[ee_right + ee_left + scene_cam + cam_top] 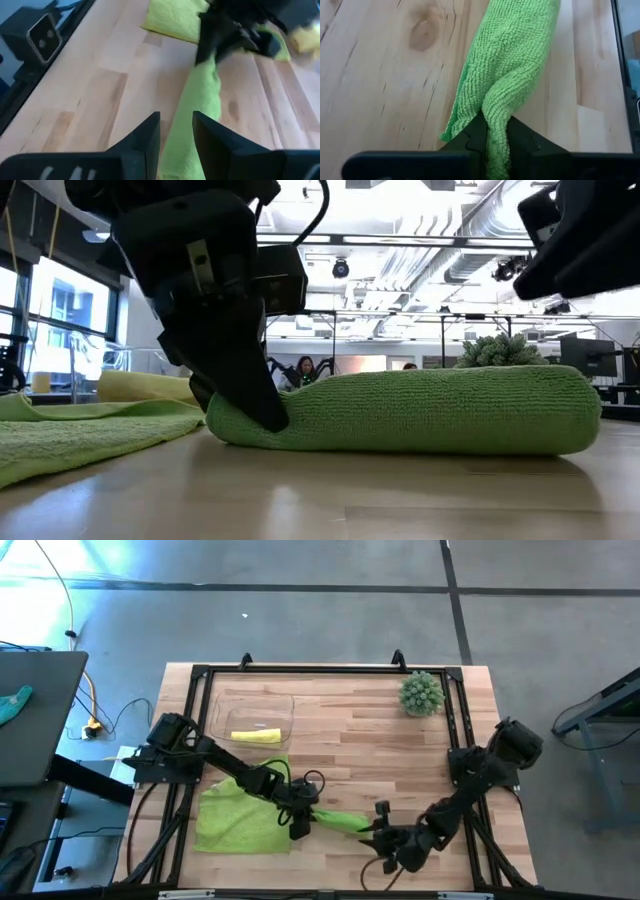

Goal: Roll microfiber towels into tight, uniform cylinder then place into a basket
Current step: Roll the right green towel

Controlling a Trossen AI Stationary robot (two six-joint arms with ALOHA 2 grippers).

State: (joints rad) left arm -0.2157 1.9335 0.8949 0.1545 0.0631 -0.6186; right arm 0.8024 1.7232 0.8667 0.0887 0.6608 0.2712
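A lime green microfiber towel [340, 821], rolled into a cylinder, lies on the wooden table near its front edge. My left gripper [300, 827] is shut on the roll's left end. My right gripper [176, 125] stands open above the roll's right end [560, 410] and is clear of it in the low view. A second lime towel [240, 820] lies flat by the left arm. A rolled yellow towel [256, 736] rests in the clear basket [222, 705] at the far left. My left gripper pinches the roll's left end [496, 112] between its two fingers, and the cloth narrows where they close on it. The fingers [250, 395] slant down from the table's left, pointing along the roll. The roll lies on the table.
A spiky green ball plant [422, 693] stands at the far right corner. A black frame [300, 668] runs along the table's edges. Bare wood lies between the basket and the plant.
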